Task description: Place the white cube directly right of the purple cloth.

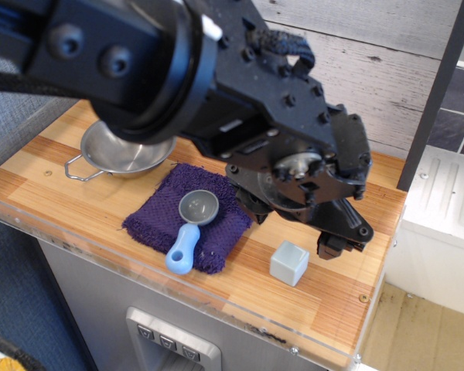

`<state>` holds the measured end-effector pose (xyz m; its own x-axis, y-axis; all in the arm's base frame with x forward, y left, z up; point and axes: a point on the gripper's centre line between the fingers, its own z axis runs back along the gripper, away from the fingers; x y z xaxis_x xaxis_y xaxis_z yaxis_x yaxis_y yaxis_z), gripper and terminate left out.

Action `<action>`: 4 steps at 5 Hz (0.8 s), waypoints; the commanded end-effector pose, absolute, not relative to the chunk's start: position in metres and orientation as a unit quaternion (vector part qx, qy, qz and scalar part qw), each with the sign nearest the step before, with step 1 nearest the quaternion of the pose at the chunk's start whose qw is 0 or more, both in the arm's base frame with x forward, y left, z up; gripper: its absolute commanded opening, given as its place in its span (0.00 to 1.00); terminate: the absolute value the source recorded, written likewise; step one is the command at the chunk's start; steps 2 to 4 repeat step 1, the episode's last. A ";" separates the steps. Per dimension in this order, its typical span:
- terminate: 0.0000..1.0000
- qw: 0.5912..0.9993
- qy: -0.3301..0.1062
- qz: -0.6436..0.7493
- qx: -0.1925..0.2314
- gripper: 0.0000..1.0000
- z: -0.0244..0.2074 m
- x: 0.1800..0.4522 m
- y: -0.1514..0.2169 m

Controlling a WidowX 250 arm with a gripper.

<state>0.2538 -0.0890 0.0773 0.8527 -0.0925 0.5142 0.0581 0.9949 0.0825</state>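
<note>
Observation.image view: gripper [309,220] sits centre-right of frame, above the counter, nothing held. One finger [342,232] is visible, a second barely shows at the purple cloth's edge; how far the jaws stand apart can't be judged, the black wrist body hides most of them.

White cube [288,263] rests on the wooden counter [54,185], lower centre-right, just below the gripper and clear of it. It sits just beside the right edge of the purple cloth [158,212], a narrow strip of wood between them.

On the cloth: a scoop [189,228] with grey bowl and light blue handle, handle pointing toward the front edge. Steel bowl [112,154] with a wire handle at upper left of the counter, partly hidden by the arm [124,62].

Arm fills the upper left and centre of frame, blocking the back of the counter.

Counter has a clear plastic lip [178,286] along the front. Whitewashed plank wall [387,54] behind, grey cabinet [100,309] below, white appliance [441,216] at right.
</note>
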 end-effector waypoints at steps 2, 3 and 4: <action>1.00 0.957 -0.288 -0.040 0.023 1.00 0.093 0.258 -0.093; 1.00 0.957 -0.288 -0.040 0.023 1.00 0.093 0.258 -0.093; 1.00 0.957 -0.288 -0.040 0.023 1.00 0.093 0.258 -0.093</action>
